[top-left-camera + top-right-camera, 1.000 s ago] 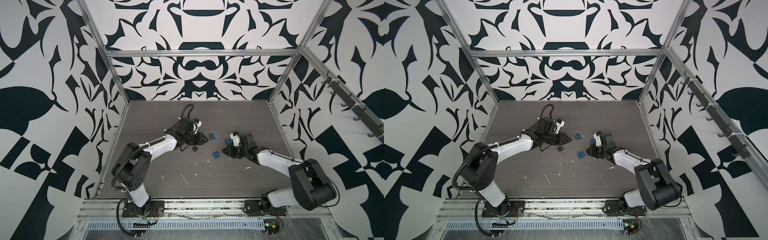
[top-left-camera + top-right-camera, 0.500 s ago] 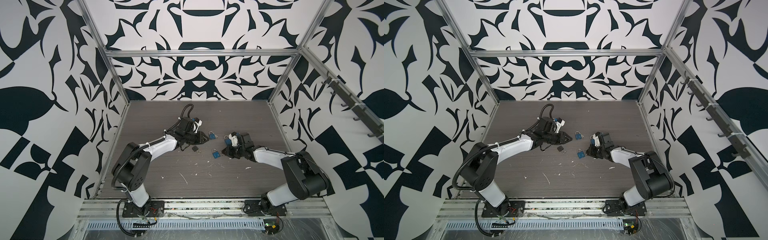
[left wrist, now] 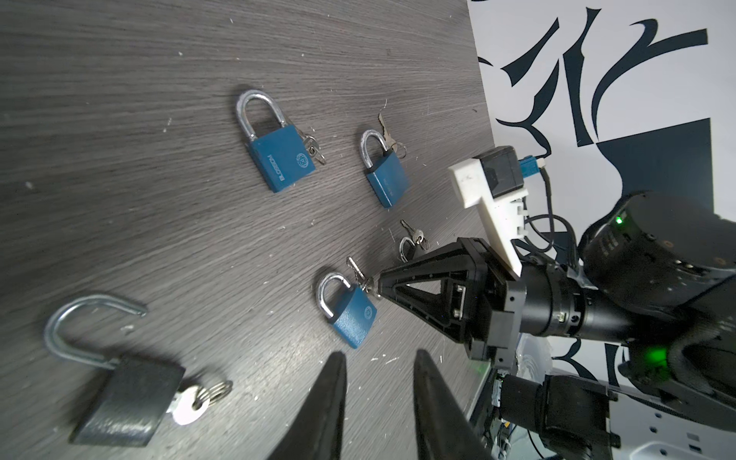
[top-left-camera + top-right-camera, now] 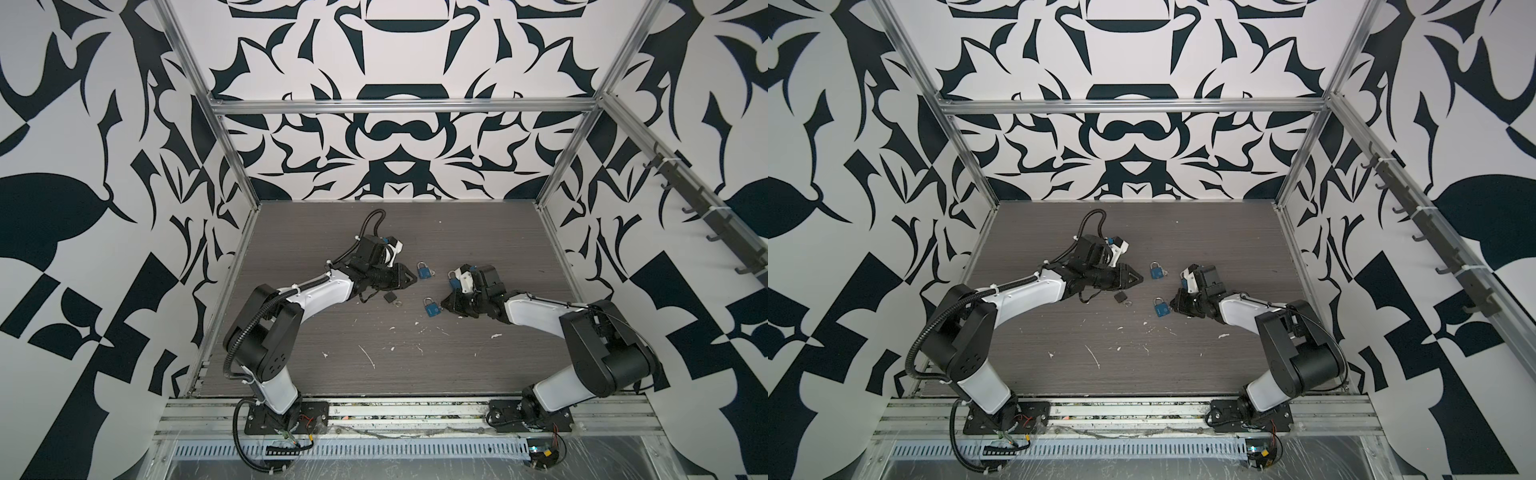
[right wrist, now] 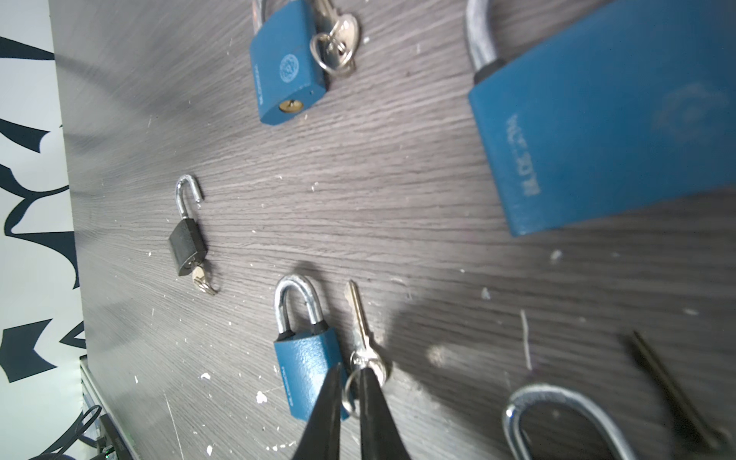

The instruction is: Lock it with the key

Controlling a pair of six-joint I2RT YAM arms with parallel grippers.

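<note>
Right arm [image 4: 536, 316] has shifted its elbow leftward while its jaws stay low at the key [image 5: 360, 318], now parted a sliver about its ring; whether they still pinch it I cannot tell. Key lies flat on the surface [image 4: 457, 374], just right of the near blue lock [image 4: 432, 309], mid-scene; left jaws hang open and empty, far-left of it, beside the black lock [image 4: 390, 296], whose shackle stands open.

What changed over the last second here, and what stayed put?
The right arm's elbow swung inward; the right gripper barely shifted, tips at the key beside the near blue padlock. Nothing was visibly picked up or dropped. The left gripper, open, the black padlock and the other blue padlocks stayed put.
</note>
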